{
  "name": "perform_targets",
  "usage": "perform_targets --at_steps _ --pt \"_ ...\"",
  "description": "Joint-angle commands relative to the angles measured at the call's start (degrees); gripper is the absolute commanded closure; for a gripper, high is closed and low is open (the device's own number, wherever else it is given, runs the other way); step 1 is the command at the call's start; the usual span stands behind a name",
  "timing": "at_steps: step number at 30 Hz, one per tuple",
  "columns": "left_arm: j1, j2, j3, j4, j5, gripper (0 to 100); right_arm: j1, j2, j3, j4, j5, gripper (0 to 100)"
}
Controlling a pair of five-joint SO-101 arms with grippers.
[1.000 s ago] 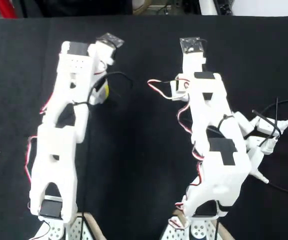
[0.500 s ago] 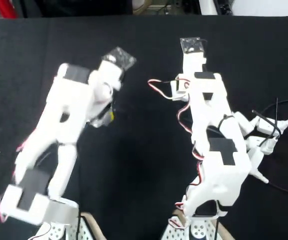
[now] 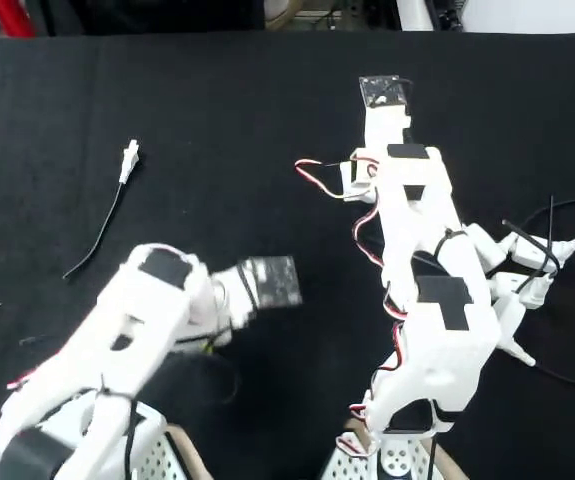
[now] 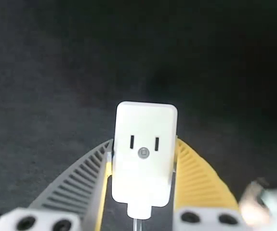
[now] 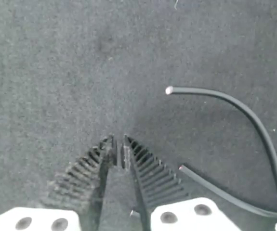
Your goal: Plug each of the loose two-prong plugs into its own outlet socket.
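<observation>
From above, a loose plug [image 3: 128,158] with a black cord lies on the black tabletop [image 3: 47,100] ahead of the left arm [image 3: 137,320], and white connectors [image 3: 527,262] sit beside the right arm [image 3: 427,250]. In the left wrist view, the left gripper [image 4: 144,142] has its jaws grasping a white outlet socket [image 4: 145,120]. In the right wrist view, the right gripper [image 5: 118,144] has its jaws clenched on nothing, near a cable [image 5: 234,103].

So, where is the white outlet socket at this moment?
In the left wrist view the white outlet socket is clamped between the fingers of the left gripper, its slots facing the camera, with the black table behind it.
</observation>
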Motion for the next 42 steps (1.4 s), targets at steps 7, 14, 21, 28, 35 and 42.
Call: perform_targets --at_steps 7,14,21,28,35,42 --pt "2.6 -31.2 12.0 -0.3 2.4 97 -0.2 -0.6 -2.2 -0.8 -0.4 98.6" --pt "2.9 -49.5 24.1 -6.0 2.3 97 -0.2 -0.5 -2.2 -0.5 -0.4 98.6" --pt "2.7 -61.9 27.6 -0.8 2.4 97 -0.4 -0.5 -2.1 -0.4 -0.3 98.6" --pt "2.4 -68.1 28.0 4.6 2.6 87 -0.4 -0.5 -2.1 -0.4 -0.1 98.6" --pt "2.4 -70.9 27.6 5.6 3.8 68 -0.4 -0.5 -2.1 -0.4 -0.1 98.6" --pt "2.3 -71.5 24.7 6.7 8.2 63 -0.5 -0.5 -2.1 -0.4 -0.1 98.6"
